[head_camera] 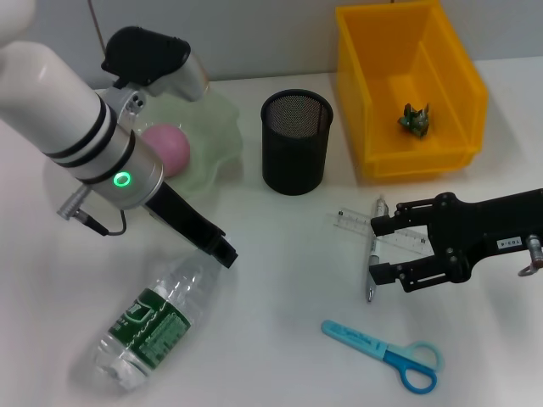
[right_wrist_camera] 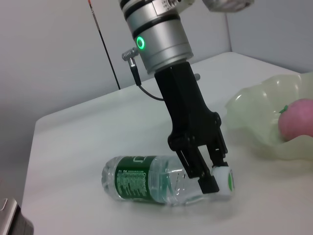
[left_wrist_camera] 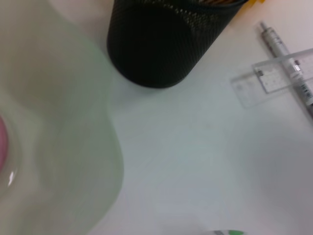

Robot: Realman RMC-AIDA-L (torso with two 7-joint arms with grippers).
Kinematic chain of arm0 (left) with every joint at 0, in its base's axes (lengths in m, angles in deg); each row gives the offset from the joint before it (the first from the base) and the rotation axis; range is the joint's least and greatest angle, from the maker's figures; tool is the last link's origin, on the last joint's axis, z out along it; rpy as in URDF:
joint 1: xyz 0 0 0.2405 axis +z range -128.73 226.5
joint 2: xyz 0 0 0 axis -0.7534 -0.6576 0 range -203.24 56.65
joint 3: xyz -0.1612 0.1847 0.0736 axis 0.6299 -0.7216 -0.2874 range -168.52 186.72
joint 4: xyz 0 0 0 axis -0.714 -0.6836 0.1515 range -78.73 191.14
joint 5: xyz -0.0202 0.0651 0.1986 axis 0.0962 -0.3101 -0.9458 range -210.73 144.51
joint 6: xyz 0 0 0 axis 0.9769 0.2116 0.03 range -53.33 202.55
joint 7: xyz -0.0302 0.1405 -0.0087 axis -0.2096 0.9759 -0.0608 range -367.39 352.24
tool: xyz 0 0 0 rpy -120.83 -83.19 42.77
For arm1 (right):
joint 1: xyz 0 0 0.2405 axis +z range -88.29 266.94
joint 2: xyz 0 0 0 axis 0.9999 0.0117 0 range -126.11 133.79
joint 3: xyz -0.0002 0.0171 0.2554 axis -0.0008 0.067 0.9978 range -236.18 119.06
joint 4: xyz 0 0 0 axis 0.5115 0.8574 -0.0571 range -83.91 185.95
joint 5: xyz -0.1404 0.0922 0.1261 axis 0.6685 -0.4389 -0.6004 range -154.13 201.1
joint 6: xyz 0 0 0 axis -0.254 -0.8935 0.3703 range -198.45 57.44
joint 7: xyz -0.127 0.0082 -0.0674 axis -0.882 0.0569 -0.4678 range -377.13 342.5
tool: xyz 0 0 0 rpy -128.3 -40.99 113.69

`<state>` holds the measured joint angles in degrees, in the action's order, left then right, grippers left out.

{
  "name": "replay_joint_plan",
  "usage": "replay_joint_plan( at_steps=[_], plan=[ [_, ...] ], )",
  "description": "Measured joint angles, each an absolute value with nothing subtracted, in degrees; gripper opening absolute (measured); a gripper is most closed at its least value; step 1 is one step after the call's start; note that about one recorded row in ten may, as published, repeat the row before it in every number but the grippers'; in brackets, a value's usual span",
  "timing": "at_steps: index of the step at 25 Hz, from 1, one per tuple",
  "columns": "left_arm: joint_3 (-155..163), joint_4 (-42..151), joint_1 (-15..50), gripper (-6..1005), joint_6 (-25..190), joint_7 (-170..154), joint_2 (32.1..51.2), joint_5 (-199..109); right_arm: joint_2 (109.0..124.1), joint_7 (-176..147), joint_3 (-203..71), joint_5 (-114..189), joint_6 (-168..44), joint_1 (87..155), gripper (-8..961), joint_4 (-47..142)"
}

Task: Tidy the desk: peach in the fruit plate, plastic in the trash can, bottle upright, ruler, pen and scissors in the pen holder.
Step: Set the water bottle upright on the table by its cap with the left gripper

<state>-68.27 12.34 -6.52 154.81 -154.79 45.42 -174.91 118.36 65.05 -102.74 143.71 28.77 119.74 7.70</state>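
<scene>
Two end effectors: left [right_wrist_camera: 208, 171] pinching the lying bottle [head_camera: 157, 318] at its neck (right [head_camera: 383, 248] agape over the ruler [head_camera: 386, 231]).

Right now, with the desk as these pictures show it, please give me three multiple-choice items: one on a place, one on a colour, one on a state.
1. Where is the peach?
A. in the green fruit plate
B. in the yellow bin
C. in the pen holder

2. What colour are the scissors?
A. red
B. blue
C. black

3. How is the water bottle?
A. standing upright
B. lying on its side
C. hanging in the air

Answers:
1. A: the pink fruit rests in the plate, behind the left arm.
2. B: the handles and blade cover are light blue.
3. B: it lies on the table, and the left pincer is at its neck by the white cap. The right pincer is open over the ruler and pen.
</scene>
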Motion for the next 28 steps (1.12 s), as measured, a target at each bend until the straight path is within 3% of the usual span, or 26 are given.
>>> replay_joint_plan(
  at_steps=[28],
  plan=[
    [-58.04, 3.79, -5.01, 434, 164.67, -151.12, 44.84, -175.26, 118.27, 65.74, -102.04, 143.45, 28.48, 120.09, 771, 7.25]
  ],
)
